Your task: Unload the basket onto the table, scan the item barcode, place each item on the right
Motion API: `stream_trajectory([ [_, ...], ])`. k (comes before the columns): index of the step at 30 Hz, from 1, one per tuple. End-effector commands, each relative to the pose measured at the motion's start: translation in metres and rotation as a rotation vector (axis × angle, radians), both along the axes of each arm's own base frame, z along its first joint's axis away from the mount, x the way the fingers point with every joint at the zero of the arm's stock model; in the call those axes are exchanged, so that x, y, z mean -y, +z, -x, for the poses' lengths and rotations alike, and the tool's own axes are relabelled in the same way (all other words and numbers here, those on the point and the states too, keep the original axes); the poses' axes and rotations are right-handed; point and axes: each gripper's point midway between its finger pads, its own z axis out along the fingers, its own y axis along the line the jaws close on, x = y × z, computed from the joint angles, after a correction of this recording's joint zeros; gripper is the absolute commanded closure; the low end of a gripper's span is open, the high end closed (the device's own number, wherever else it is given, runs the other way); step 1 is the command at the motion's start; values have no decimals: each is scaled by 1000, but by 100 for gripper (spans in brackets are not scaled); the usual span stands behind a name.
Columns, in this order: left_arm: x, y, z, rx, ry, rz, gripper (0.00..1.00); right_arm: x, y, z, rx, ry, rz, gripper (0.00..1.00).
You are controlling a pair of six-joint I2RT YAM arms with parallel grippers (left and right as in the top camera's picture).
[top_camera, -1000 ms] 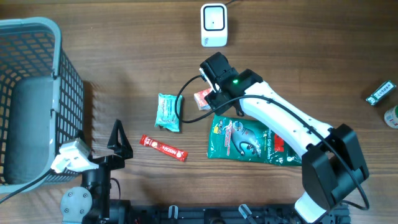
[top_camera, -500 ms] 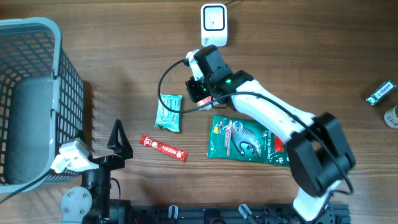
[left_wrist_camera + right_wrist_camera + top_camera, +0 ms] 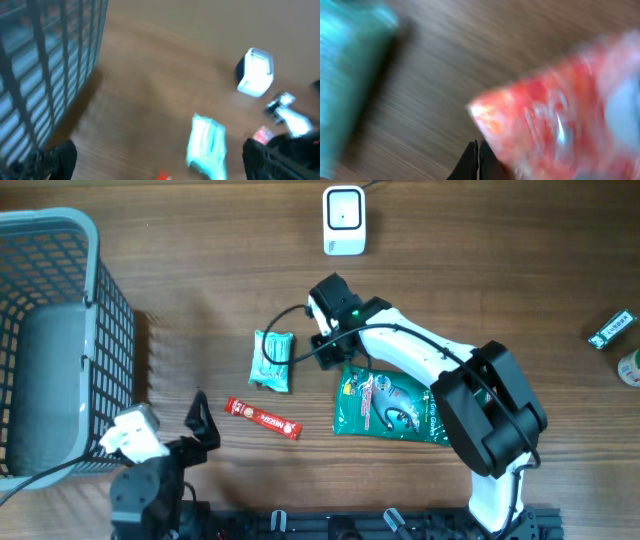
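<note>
Shut right gripper (image 3: 476, 159) tight at the corner of red packet (image 3: 555, 115), well away from scanner (image 3: 343, 220), likely pinching to lift for scanning; actual hold unclear. Left gripper (image 3: 160, 162) wide open, empty, moving by basket (image 3: 95, 225). Versus a second ago: closed from open, shifted slightly toward teal pouch (image 3: 270, 360)

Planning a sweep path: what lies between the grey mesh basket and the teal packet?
Only bare wooden table separates grey basket from teal packet, shown overhead.
</note>
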Motion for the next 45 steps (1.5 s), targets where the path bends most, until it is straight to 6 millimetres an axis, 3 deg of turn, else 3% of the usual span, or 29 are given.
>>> stream_trajectory([
  [1, -1, -33, 16, -148, -9, -27, 0, 37, -9, -6, 52, 23, 207, 95],
  [3, -2, -51, 27, -234, -9, -34, 0, 49, -7, -7, 70, 54, 278, 95],
  [5, -2, -54, 28, -244, -9, -35, 0, 75, 4, -18, 146, -10, 417, 95],
  [8, -2, -54, 28, -245, -9, -35, 0, 88, 28, -29, 234, -90, 470, 95],
  [12, -2, -54, 28, -245, -9, -35, 0, 81, 75, -38, 329, -195, 360, 95],
  [16, -2, -54, 28, -245, -9, -35, 0, 61, 118, -28, 341, -232, 159, 95],
  [19, -2, -54, 28, -245, -9, -35, 0, 50, 139, -21, 336, -215, 57, 95],
  [23, -5, -53, 28, -244, -1, -53, 0, 49, 153, -16, 346, -211, 22, 95],
  [26, -10, -52, 28, -241, 26, -67, 0, 51, 150, -9, 315, -202, 30, 95],
  [27, -13, -47, 25, -215, 43, -72, 0, 51, 148, -7, 305, -198, 31, 95],
  [29, -5, -13, 5, -50, 27, -5, 0, 51, 148, -6, 305, -192, 35, 95],
  [31, 1, 7, -3, 39, -2, 14, 0, 51, 148, -7, 305, -192, 35, 95],
  [34, 3, 19, -10, 101, -7, 20, 0, 54, 146, -3, 290, -193, 47, 78],
  [38, 9, -5, -26, 99, -38, 21, 0, 65, 140, 6, 237, -225, 81, 45],
  [39, 10, -12, -30, 98, -43, 24, 0, 68, 139, 8, 228, -231, 88, 0],
  [42, 14, -39, -41, 94, -59, 29, 0, 83, 134, 12, 157, -316, 79, 0],
  [45, 14, -47, -44, 89, -59, 28, 0, 66, 137, 13, 47, -320, -106, 0],
])
